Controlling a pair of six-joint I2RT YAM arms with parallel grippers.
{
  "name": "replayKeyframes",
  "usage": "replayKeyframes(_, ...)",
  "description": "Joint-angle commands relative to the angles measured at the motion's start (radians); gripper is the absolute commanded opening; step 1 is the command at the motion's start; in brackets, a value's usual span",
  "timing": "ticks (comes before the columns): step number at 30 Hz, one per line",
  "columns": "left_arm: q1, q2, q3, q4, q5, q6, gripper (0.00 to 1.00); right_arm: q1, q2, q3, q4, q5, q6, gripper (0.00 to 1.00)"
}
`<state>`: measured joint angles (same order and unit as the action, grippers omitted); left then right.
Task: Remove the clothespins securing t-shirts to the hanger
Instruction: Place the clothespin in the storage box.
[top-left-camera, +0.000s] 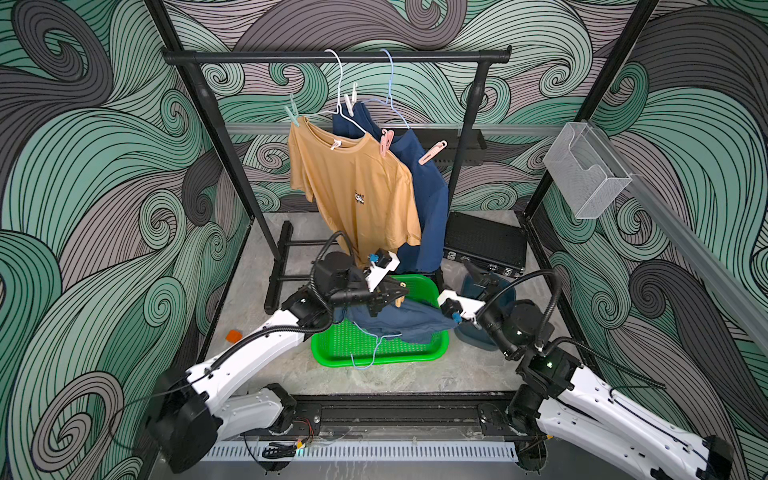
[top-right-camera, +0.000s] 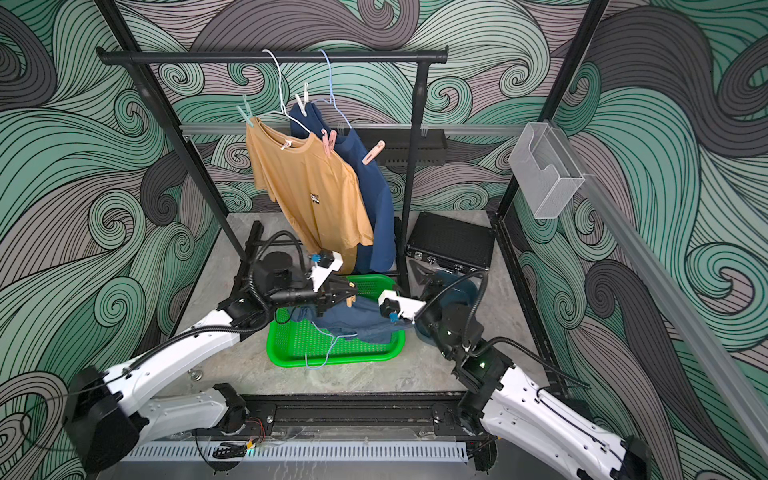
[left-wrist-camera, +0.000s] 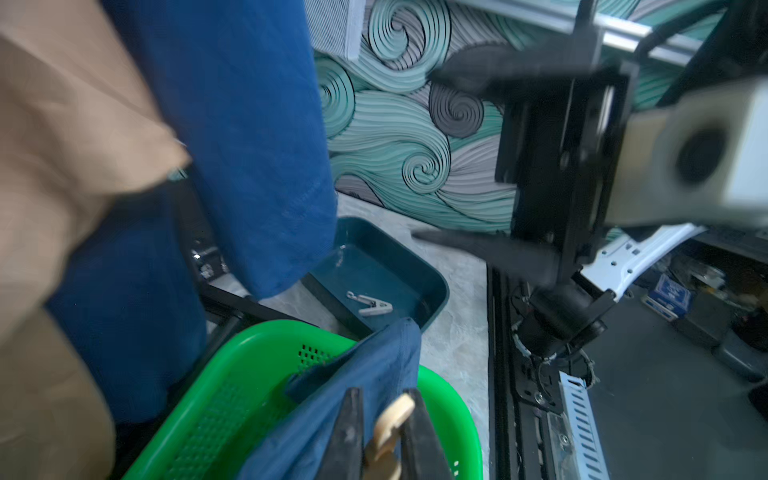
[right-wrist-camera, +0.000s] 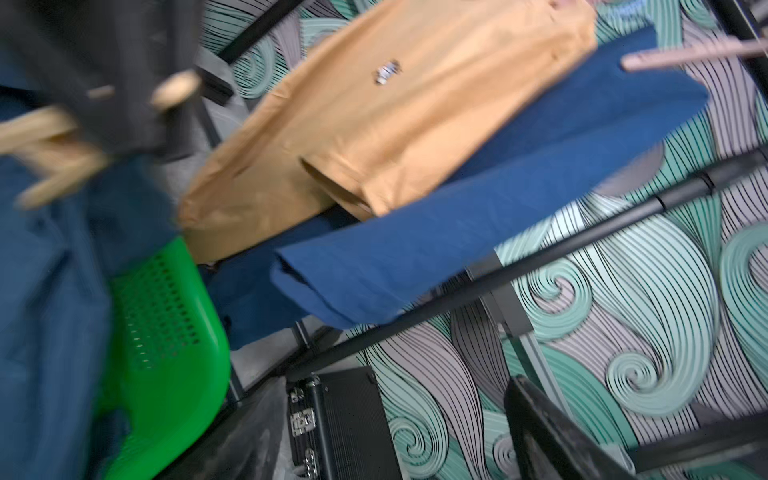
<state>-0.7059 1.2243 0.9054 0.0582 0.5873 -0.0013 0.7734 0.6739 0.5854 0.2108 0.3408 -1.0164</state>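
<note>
My left gripper (left-wrist-camera: 384, 395) is shut on a peach clothespin (left-wrist-camera: 390, 419) just above a blue t-shirt (top-left-camera: 395, 320) that lies crumpled in the green basket (top-left-camera: 374, 353). My right gripper (top-left-camera: 482, 276) stands wide open with nothing in it, over the dark teal bin (left-wrist-camera: 436, 286), where a white clothespin (left-wrist-camera: 370, 303) lies. On the rack hang a tan t-shirt (top-left-camera: 357, 183) and a navy t-shirt (top-left-camera: 428, 199). On their hangers I see a mint clothespin (top-left-camera: 293, 112), a white one (top-left-camera: 351, 99), a pink one (top-left-camera: 386, 143) and a peach-pink one (top-left-camera: 432, 153).
A black rack rail (top-left-camera: 336, 56) spans the back, with its feet on the floor behind the basket. A black ribbed case (top-left-camera: 484, 243) lies at the back right. A light blue hanger (top-left-camera: 370, 353) lies across the basket's front rim. A small orange object (top-left-camera: 235, 336) sits on the floor at the left.
</note>
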Motion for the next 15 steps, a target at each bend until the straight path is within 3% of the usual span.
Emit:
replayKeyframes(1,-0.068,0.096,0.111,0.079,-0.045,-0.013,0.00,-0.110,0.016,0.046,0.052,0.032,0.159,0.84)
replayKeyframes(10,-0.166,0.432,0.351,0.099,-0.027,-0.021,0.00,-0.410,0.035,0.130,0.038,0.001,0.449,0.91)
replayKeyframes(15,-0.197,0.617,0.505,0.084,-0.067,-0.032,0.00,-0.493,0.026,0.143,0.029,-0.014,0.508,0.95)
